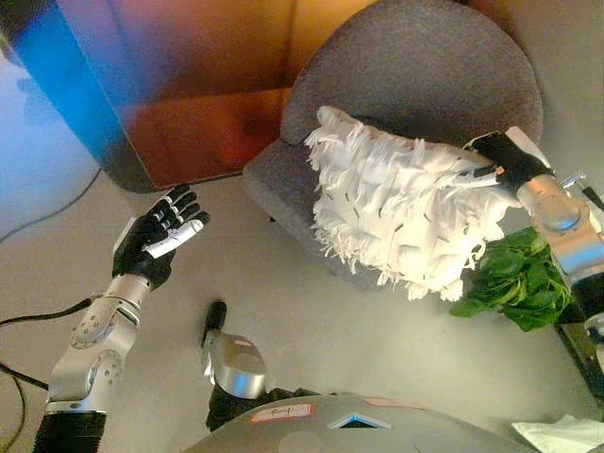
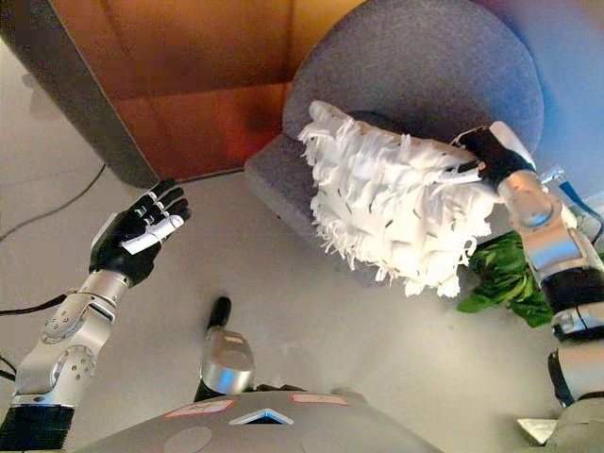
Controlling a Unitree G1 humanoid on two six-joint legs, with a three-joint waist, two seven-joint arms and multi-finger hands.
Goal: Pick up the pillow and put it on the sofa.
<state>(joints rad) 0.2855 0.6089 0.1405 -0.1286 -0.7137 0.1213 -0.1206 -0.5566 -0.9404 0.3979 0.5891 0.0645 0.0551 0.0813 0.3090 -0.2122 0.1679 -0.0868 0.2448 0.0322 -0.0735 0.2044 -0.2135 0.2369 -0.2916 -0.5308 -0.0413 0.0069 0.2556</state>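
A white shaggy pillow [image 1: 401, 208] hangs tilted over the front of the grey round-backed sofa chair [image 1: 415, 66], covering most of its seat. My right hand [image 1: 505, 160] grips the pillow's upper right edge, fingers curled into the fringe. Whether the pillow's lower part rests on the seat cannot be told. Far off to the left, my left hand [image 1: 160, 234] is raised above the floor with fingers straight and nothing in it.
A brown wooden cabinet [image 1: 189, 85] stands behind and left of the sofa. A green leafy plant [image 1: 514, 283] sits on the floor at the sofa's right. White paper [image 1: 562, 434] lies at the lower right corner. Pale floor [image 1: 311, 302] spreads in front.
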